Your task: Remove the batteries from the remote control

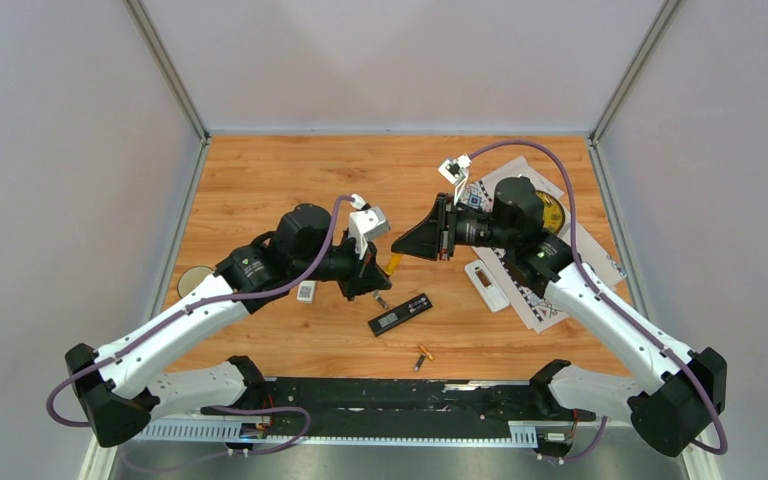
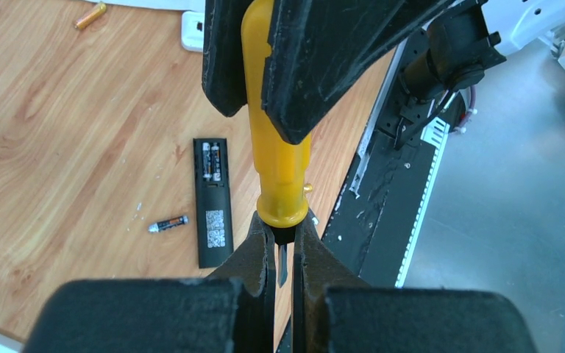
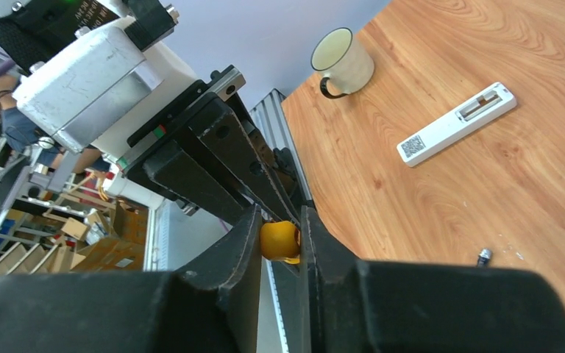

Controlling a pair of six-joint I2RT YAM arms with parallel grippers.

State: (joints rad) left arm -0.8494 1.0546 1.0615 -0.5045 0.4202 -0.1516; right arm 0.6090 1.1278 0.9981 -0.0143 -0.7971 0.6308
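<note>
The black remote (image 1: 400,313) lies face down with its compartment open, and two batteries (image 2: 212,160) sit in it. A dark loose battery (image 2: 168,223) lies beside it, also in the top view (image 1: 381,299). An orange battery (image 1: 423,355) lies nearer the arm bases, also in the left wrist view (image 2: 90,15). Both grippers hold a yellow-handled screwdriver (image 1: 393,263) in the air above the table. My left gripper (image 2: 282,220) is shut on its metal shaft. My right gripper (image 3: 279,220) is shut on the yellow handle (image 3: 279,240).
A white remote (image 1: 485,285) lies beside printed paper (image 1: 540,300) at the right. Another white remote (image 1: 306,291) lies left of the left gripper. A cream mug (image 3: 344,57) stands at the table's left edge. A yellow disc (image 1: 552,212) sits behind the right arm.
</note>
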